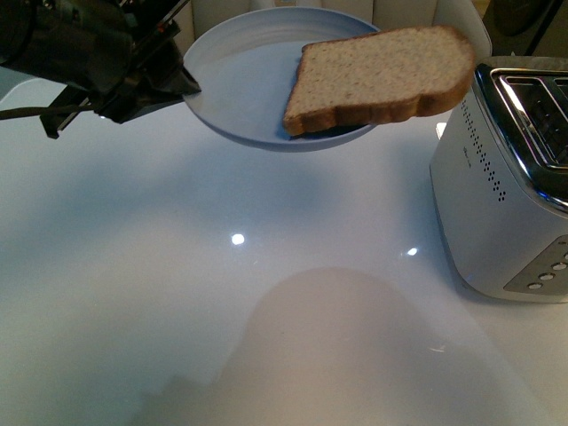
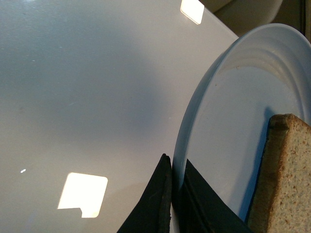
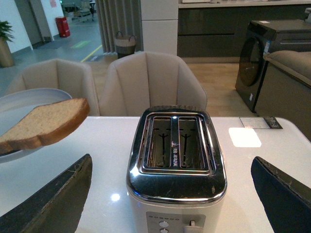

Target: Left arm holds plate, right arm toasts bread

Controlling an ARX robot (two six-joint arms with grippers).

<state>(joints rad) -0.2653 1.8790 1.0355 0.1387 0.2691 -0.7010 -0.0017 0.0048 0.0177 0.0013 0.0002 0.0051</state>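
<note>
The pale blue-grey plate (image 1: pixel 240 71) hangs above the white table, tilted down toward the toaster. My left gripper (image 1: pixel 182 84) is shut on its left rim; in the left wrist view the black fingers (image 2: pixel 160 199) pinch the plate's (image 2: pixel 233 126) edge. The bread (image 1: pixel 382 78) lies on the plate, its right end jutting over the rim toward the toaster (image 1: pixel 510 169). Seen from the right wrist, the bread (image 3: pixel 41 124) on the plate (image 3: pixel 24 99) is at the left. My right gripper (image 3: pixel 172 194) is open, its fingers (image 3: pixel 58 199) spread wide either side of the toaster (image 3: pixel 175 165), whose two slots are empty.
The toaster has buttons and a lever on its near end (image 3: pixel 177 224). Beige chairs (image 3: pixel 150 80) stand behind the table's far edge. A small card (image 3: pixel 260 122) lies on the table beyond the toaster. The white table (image 1: pixel 177 266) carries lamp reflections.
</note>
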